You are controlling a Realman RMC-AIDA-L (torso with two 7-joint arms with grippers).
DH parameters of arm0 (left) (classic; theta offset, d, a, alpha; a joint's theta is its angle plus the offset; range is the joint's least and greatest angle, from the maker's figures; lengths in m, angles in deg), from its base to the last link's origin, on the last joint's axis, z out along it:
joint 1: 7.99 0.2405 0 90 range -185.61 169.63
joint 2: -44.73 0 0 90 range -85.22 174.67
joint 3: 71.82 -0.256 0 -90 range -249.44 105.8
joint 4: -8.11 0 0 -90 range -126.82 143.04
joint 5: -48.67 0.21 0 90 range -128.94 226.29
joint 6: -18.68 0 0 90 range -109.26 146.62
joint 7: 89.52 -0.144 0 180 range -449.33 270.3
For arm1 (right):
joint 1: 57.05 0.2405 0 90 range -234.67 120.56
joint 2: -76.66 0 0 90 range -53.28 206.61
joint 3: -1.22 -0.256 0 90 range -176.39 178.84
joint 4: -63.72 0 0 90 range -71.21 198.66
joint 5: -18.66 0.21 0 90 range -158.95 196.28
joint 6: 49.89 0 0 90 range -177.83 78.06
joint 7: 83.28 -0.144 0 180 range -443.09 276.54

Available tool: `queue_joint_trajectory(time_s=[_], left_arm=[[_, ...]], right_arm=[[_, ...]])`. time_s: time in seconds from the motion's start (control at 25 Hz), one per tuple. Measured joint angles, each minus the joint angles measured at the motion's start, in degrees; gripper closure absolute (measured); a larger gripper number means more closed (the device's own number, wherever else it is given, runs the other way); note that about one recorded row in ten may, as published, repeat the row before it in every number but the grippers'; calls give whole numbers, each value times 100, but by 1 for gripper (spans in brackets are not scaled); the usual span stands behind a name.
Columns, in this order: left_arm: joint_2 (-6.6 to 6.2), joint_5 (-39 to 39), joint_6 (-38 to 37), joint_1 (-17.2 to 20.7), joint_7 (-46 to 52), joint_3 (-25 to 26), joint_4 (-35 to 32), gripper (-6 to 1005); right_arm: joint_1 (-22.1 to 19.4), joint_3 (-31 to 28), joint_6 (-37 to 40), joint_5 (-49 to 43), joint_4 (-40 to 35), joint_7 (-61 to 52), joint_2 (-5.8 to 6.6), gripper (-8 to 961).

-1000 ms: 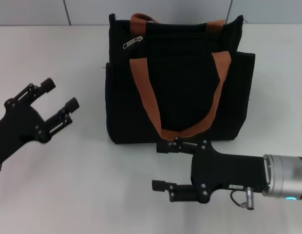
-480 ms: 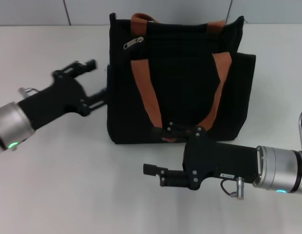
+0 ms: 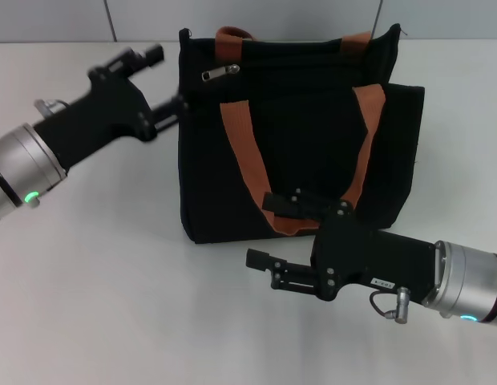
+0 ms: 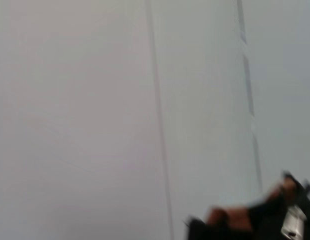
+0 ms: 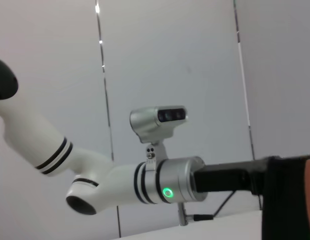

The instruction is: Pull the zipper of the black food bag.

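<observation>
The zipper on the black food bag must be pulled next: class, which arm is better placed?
Left. The left gripper, open, is at the black food bag's upper corner, close to the zipper. The right gripper, also open, sits by the bag's bottom edge.

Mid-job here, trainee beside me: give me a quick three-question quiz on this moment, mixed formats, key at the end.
1. True or false: the left hand already grips the zipper.
2. Which hand is at the bottom edge of the black food bag? A) left B) right
3. Fill in: the bag's handles are ___ in colour.

Key: 1 false, it is open at the bag's upper left side, short of the pull tab. 2 B, the right hand, open, by the handle loop. 3 rust-brown.
</observation>
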Motion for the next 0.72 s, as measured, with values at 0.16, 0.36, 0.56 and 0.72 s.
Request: queue_joint_trajectory(time_s=[0.16,0.36,0.56,0.72], left_arm=[[0,-353,-107,24,-2,-20,55,281],[9,-395,-139,7,-6,-33,127,285],[9,-443,-149,35,-10,32,256,290],[8,-503,-199,112,-222,76,465,293]], right_arm=[[-59,-86,-4,3,21,0,0,195],[-73,-97,-4,6,54,0,0,195],[-90,-98,-4,7,54,0,0,195],[-114,-98,-4,7,59,0,0,195]])
